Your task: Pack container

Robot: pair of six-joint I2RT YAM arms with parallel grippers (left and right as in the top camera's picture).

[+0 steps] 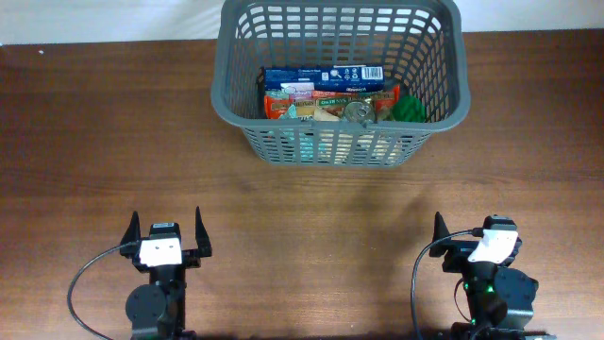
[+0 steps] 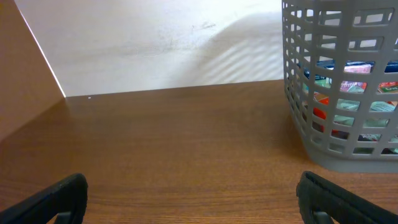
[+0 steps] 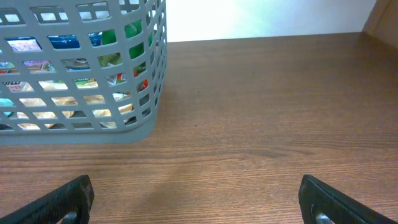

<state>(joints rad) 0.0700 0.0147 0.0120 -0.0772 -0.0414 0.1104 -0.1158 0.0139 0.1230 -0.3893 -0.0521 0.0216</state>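
The dark grey basket (image 1: 283, 144) stands at the far middle of the wooden table. It holds a blue box (image 1: 321, 75), colourful food packets (image 1: 293, 102), a metal can (image 1: 360, 110) and a green item (image 1: 411, 109). My left gripper (image 1: 167, 231) is open and empty near the front left, far from the basket. My right gripper (image 1: 475, 236) is open and empty near the front right. In the left wrist view the basket (image 2: 336, 158) is ahead to the right of the open jaws (image 2: 193, 202). In the right wrist view the basket (image 3: 93, 134) is ahead to the left of the open jaws (image 3: 199, 202).
Bare brown tabletop (image 1: 311, 236) lies between the grippers and the basket. A white wall (image 2: 155, 43) runs behind the table's far edge. No loose objects show on the table outside the basket.
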